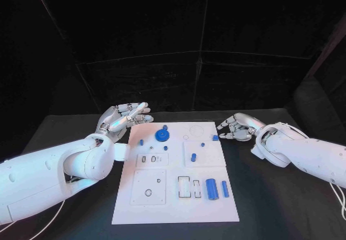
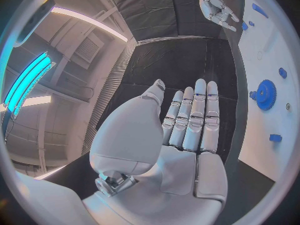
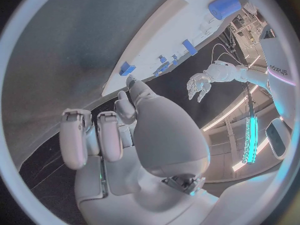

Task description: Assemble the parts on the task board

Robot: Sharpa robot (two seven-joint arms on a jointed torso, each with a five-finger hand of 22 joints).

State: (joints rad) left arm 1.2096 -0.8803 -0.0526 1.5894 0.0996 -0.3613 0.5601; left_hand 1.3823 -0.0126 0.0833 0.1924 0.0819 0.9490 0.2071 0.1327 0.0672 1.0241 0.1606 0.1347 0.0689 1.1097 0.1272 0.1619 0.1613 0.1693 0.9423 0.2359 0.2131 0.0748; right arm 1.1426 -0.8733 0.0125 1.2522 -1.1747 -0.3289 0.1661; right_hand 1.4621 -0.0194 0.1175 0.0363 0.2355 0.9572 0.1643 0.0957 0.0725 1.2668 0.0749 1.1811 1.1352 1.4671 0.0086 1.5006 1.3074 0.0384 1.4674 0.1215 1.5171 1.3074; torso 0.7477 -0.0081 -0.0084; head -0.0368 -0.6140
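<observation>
1. Two silver hands flank the far end of the white task board [image 1: 175, 175], which lies lengthwise in the middle of the black table [image 1: 267, 200], running from the centre of the head view down toward its lower edge.
2. Left hand [image 1: 127, 117] sits left of centre in the head view, just off the board's upper left corner, holding nothing; in the left wrist view its fingers [image 2: 195, 115] are stretched out straight, side by side, with the thumb set apart.
3. Right hand [image 1: 236, 127] sits right of centre, just off the board's upper right corner, close to a small blue block [image 1: 215, 137] at that edge. Its fingers [image 3: 94, 137] are curled inward, and nothing is in them.
4. On the board's upper part stands a blue gear [image 1: 162, 134], with small blue pegs [image 1: 165, 147] near it and another small blue peg [image 1: 193, 157] lower, near the middle.
5. Toward the board's lower right, a large blue cylinder [image 1: 212, 189] lies beside a thinner blue rod [image 1: 224, 188], the two close together but apart.
6. Left of those, pale rectangular slots [image 1: 184, 186] and an outlined square with a small ring [image 1: 148, 192] mark the board's lower left.
</observation>
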